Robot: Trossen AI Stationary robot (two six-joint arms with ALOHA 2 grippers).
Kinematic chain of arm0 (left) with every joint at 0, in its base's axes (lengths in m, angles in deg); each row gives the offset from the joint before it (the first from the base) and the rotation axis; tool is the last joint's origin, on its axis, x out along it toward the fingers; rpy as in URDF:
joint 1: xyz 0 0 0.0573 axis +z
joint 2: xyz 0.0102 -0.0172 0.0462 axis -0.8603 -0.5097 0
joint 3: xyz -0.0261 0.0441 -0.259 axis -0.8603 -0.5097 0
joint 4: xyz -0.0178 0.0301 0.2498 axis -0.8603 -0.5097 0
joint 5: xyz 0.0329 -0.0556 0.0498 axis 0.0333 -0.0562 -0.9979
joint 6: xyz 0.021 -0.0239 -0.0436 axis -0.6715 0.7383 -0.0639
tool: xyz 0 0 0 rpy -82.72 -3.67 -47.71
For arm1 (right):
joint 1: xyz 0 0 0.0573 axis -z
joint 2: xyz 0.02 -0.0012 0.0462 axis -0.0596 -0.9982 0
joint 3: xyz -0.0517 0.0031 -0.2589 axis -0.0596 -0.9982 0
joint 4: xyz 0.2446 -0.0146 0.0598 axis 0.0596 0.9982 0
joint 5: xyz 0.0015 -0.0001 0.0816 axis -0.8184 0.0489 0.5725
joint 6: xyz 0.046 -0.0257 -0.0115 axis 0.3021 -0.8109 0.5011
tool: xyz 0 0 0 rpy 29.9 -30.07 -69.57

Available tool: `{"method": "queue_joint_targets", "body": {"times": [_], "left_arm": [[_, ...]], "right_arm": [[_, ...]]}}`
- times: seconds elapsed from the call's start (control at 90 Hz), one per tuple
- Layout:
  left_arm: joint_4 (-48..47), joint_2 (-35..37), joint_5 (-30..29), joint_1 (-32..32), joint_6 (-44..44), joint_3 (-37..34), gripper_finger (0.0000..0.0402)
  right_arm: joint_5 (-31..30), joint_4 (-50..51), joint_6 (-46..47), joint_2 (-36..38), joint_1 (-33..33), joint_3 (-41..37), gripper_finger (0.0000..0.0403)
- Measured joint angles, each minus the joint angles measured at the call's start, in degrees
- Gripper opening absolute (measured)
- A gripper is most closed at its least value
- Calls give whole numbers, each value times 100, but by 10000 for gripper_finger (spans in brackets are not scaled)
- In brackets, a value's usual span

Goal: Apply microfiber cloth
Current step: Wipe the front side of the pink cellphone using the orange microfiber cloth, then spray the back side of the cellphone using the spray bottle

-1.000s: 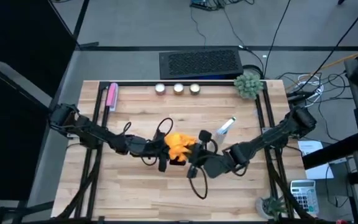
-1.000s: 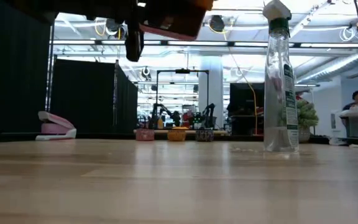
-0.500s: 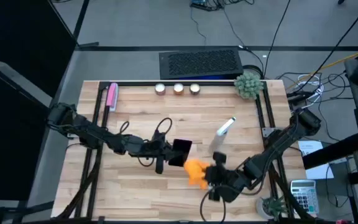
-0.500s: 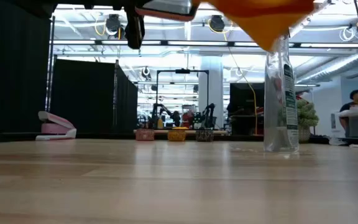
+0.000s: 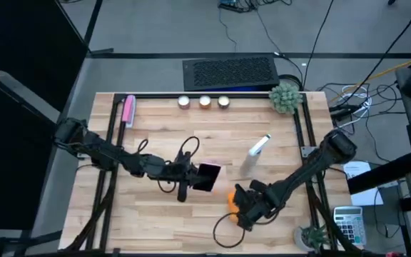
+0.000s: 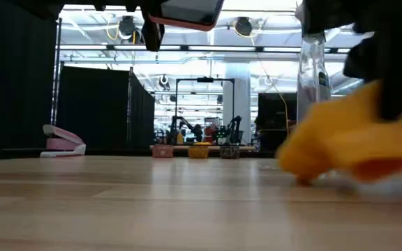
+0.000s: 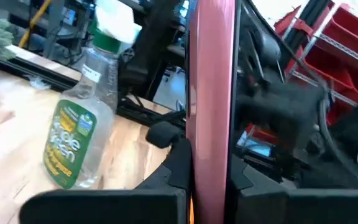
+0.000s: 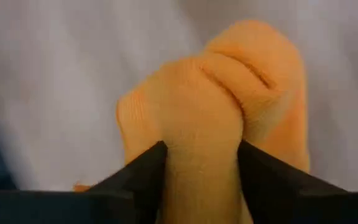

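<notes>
The cloth (image 5: 232,199) is sitting bunched on the near right part of the worktop (image 5: 148,214), touching the wood. The right gripper (image 5: 242,207) is clenching it between its jaws, with orange folds bulging past the fingers (image 8: 143,169). To its left, near the middle, the left gripper (image 5: 193,175) is holding the phone (image 5: 207,176) up off the worktop, jaws clamped on its pink-edged case. A spray bottle (image 5: 257,150) is standing just beyond them. A pink stapler (image 5: 128,111) is lying at the far left, and three small pots (image 5: 204,101) are lining the far edge.
</notes>
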Motion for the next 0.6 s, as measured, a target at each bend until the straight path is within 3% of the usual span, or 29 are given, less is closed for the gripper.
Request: {"method": "queue_joint_targets", "body": {"times": [0.056,0.122,0.256,0.333,0.444,0.6], "left_arm": [[0,0,24,-1,-100,0,12],[4,-2,32,9,-191,0,12],[6,-2,32,15,-381,-1,12],[8,-2,99,15,-993,-2,12],[5,-4,158,-65,-3028,29,12],[0,-6,158,-247,-6880,79,12]], "right_arm": [[157,-87,26,360,-12,17,211],[-147,-72,-39,789,-52,17,226],[-2356,31,-178,1376,-224,17,238],[-2920,-42,-179,1486,-243,17,239],[-2965,-452,-13,1598,-255,15,239],[-3364,-1590,25,1402,-267,15,239]]}}
